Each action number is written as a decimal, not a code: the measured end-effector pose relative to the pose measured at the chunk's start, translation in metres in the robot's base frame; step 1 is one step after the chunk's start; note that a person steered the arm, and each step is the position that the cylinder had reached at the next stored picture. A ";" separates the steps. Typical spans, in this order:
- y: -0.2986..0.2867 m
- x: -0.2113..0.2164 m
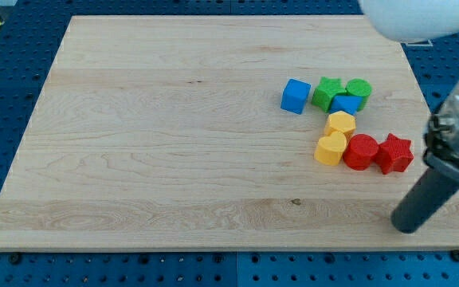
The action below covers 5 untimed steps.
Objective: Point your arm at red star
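The red star lies near the wooden board's right edge, touching a red cylinder on its left; beside that sit a yellow heart and yellow hexagon; above cluster a green star, green cylinder and two blue blocks; my tip, a bare rod holding nothing, rests below the star, apart from it.

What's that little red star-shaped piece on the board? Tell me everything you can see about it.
The red star is a small, chunky block of uniform matte red, lying flat on the wooden board near the view's right edge. Its left points touch a rounder red block. Yellow, blue and green blocks cluster further left and up. My tip rests below it, clearly apart, slightly towards the view's right.
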<state>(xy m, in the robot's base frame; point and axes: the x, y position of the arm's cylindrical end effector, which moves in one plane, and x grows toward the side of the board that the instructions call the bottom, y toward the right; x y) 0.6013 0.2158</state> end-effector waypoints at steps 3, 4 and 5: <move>0.079 -0.059; 0.079 -0.090; 0.072 -0.101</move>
<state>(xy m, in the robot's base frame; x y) 0.5000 0.2875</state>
